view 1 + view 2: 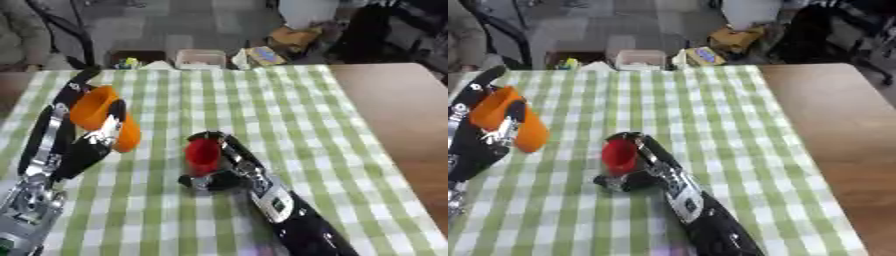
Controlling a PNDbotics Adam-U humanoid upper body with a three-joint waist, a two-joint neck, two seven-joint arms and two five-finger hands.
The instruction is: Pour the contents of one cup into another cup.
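The orange cup (103,116) is held raised in the left hand (87,145), fingers curled round it, mouth up. It sits left of and above the red cup (203,156), which the right hand (229,167) clasps on the checked tablecloth (289,110).

Checked cloth (289,105) lies bare at 8 o'clock of the red cup (202,156), giving free passage there; at 9 to 10 o'clock the left hand (87,145) with the orange cup (103,116) blocks, and the right hand (229,165) closes the 5 o'clock side.
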